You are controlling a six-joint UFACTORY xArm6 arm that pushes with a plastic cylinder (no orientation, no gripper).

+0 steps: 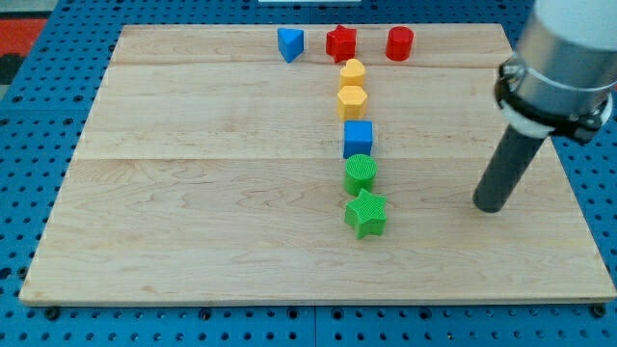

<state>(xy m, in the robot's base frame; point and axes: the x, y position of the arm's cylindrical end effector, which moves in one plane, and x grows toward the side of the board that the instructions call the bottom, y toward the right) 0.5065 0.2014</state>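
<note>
Eight blocks (358,141), one board (193,193)

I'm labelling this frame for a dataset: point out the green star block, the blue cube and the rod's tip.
green star block (365,213), camera view, on its top face.
blue cube (358,136), camera view, on its top face.
my tip (490,206), camera view, at the rod's very end, right of the green star block, apart from it.

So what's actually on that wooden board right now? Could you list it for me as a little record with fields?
Surface: wooden board on a blue pegboard
Top row, view's left to right: blue triangle block, red star block, red cylinder block
Column, view's top to bottom: yellow block, yellow hexagon block, blue cube block, green cylinder block, green star block
My tip: on the board at the view's right, touching no block
Nearest block to my tip: green star block
</note>
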